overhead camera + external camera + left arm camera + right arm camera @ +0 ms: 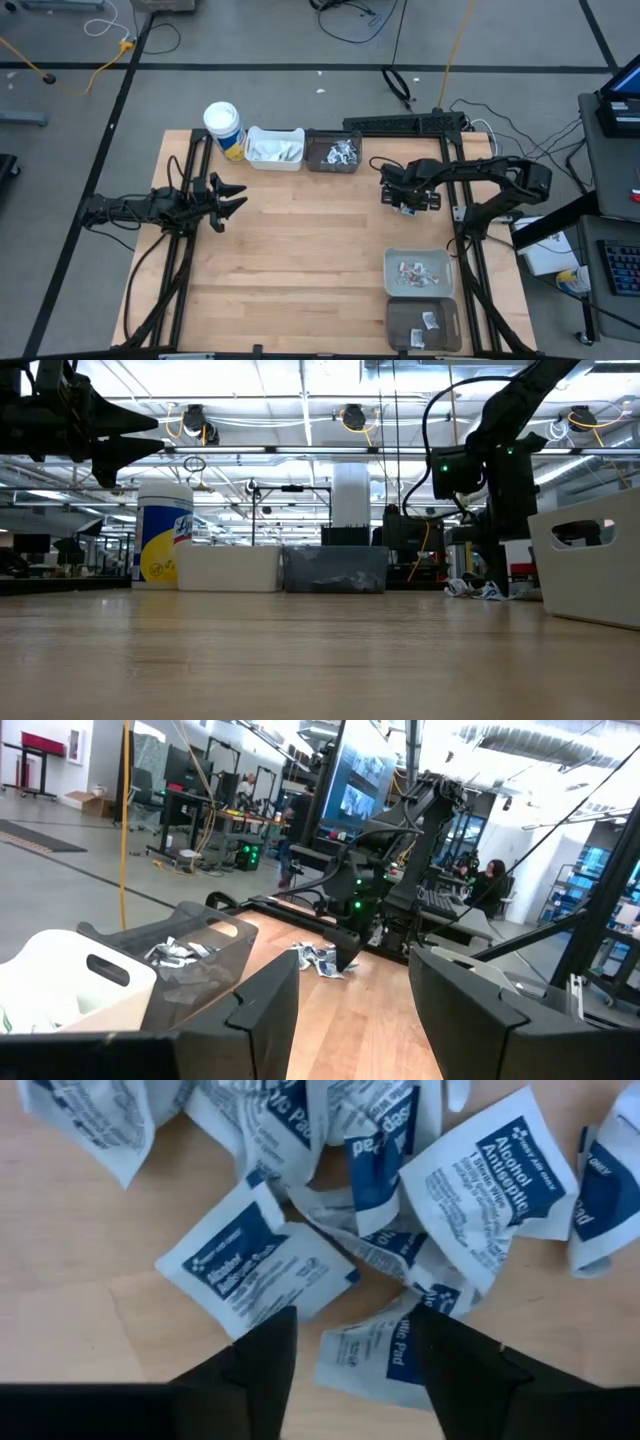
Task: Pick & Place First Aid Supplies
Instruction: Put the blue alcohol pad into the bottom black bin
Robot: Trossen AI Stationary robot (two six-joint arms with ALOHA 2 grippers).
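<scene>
My right pincer hangs directly over a loose heap of first aid packets on the bare wood, its two dark fingers parted with a gap between them and nothing gripped. One packet lies partly in that gap, and another square packet with a blue printed panel lies flat just beside the finger. In the high view I see this pincer at the right rear part of the counter, with the heap mostly hidden beneath it; in the low view the packets show as a small crumpled pile at the foot of the arm.

My left pincer waits above the left side of the counter, well apart from the heap, fingers spread and empty; its wrist view shows both fingers apart with the wood, the packets and my right arm in view beyond them.

Along the rear edge stand a white tub with a blue and yellow label, a white bin and, touching it, a dark bin that contains silvery packets. Near the front right corner I see a grey bin with several packets inside and, just in front of it, a second dark bin with a few more.
</scene>
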